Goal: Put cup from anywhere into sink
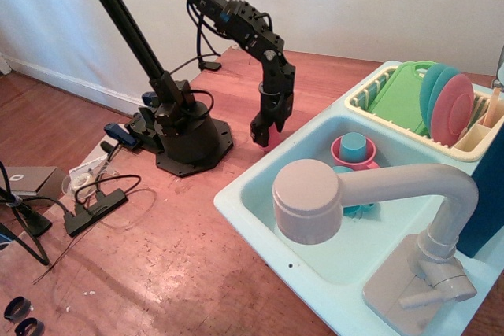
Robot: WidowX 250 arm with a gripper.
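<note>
The pink cup (276, 140) stands on the wooden table just left of the sink's far left corner. Only a sliver of it shows behind the fingers. My gripper (265, 130) points down and has come over the cup, with its jaws closed in on the cup's sides. The cup still rests on the table. The pale aqua sink (253, 194) lies to the right, with a beige-grey faucet (315, 198) reaching over its basin.
Inside the sink sit a pink bowl or cup with a blue cup (353, 147) in it and another blue item under the faucet. A cream dish rack (370, 104) with a green board and plates stands behind. The arm's black base (185, 135) and cables lie to the left.
</note>
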